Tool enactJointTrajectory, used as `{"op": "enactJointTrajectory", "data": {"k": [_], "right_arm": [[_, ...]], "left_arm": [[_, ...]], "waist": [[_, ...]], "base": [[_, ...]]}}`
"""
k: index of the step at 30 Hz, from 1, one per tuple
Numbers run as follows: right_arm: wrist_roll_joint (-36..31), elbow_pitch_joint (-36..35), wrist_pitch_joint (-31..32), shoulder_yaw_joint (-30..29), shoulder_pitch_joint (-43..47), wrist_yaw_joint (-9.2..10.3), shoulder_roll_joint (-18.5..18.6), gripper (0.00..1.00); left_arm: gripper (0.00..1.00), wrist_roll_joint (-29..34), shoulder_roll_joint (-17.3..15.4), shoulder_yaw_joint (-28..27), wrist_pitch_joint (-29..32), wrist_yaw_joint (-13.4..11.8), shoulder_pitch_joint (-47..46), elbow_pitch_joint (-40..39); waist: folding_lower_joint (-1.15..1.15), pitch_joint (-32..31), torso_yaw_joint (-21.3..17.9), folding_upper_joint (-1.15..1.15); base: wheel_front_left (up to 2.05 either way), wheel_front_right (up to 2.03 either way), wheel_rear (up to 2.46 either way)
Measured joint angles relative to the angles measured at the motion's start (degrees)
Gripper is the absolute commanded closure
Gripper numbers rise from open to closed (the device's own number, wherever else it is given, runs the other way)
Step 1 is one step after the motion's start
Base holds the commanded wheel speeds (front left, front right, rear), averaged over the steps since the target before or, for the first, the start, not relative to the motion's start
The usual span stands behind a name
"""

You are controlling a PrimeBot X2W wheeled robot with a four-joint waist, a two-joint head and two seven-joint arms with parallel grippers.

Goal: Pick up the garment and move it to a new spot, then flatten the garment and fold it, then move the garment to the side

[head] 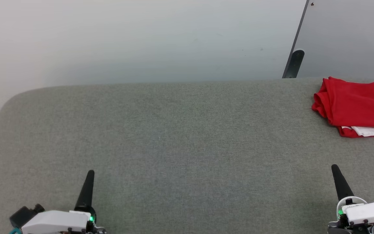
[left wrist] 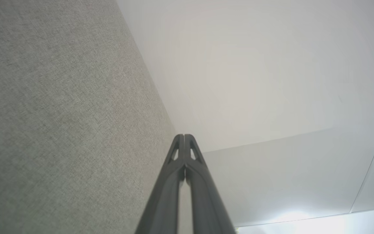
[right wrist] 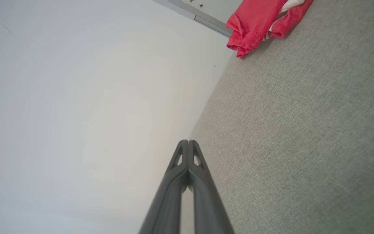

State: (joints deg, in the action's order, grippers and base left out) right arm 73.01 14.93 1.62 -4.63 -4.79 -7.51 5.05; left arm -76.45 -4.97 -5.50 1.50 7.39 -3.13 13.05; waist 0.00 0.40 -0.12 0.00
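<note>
The garment point(head: 357, 104) lay folded at the desk's point(head: 174, 136) right side, the final step seemingly done and needing nothing more, with the left end effector point(head: 90, 173) and right end effector point(head: 335, 167) closed, empty.

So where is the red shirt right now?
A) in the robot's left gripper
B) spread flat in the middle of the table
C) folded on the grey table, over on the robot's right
C: the red shirt lies folded at the far right of the grey table, while the left gripper and right gripper are shut, holding nothing, apart from it.
</note>
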Motion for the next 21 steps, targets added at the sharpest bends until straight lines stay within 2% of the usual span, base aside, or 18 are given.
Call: {"op": "enactJointTrajectory", "data": {"k": [21], "right_arm": [[9.7,-0.5,2.5,-0.8,-0.5,0.03,-1.1,1.00]], "left_arm": [[1.00,-8.2,1.1,-0.5,2.6,0.0,-1.4,0.5]], "waist": [[0.00,-0.1,0.1,0.00]], "base": [[0.00,0.00,0.00]]}}
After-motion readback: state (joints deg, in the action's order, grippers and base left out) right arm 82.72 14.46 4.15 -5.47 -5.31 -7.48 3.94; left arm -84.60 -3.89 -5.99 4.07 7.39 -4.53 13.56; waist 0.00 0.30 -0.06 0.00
